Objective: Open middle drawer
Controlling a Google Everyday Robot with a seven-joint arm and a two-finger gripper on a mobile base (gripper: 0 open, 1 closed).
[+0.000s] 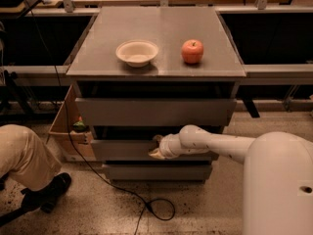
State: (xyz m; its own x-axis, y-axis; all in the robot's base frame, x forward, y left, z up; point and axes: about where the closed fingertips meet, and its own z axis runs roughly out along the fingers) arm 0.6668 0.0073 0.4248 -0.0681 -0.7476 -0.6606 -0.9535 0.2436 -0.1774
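A Google Everyday Robot reaches its white arm from the lower right toward a grey cabinet of three drawers. The claw sits against the front of the middle drawer, at that front's upper edge and a little right of its centre, below a dark gap. Whether the claw is clenched or released cannot be told from this angle. The middle drawer lies between the taller-fronted top drawer and the narrow bottom drawer, and its plain flat front faces the camera. How far out it stands cannot be told.

On the tabletop stand a pale bowl and a red apple, near each other but apart, the bowl to the left. A black cable loops over the speckled floor in front of the cabinet. At the left a person's leg in light trousers and a dark shoe show, near a cardboard box beside the cabinet.
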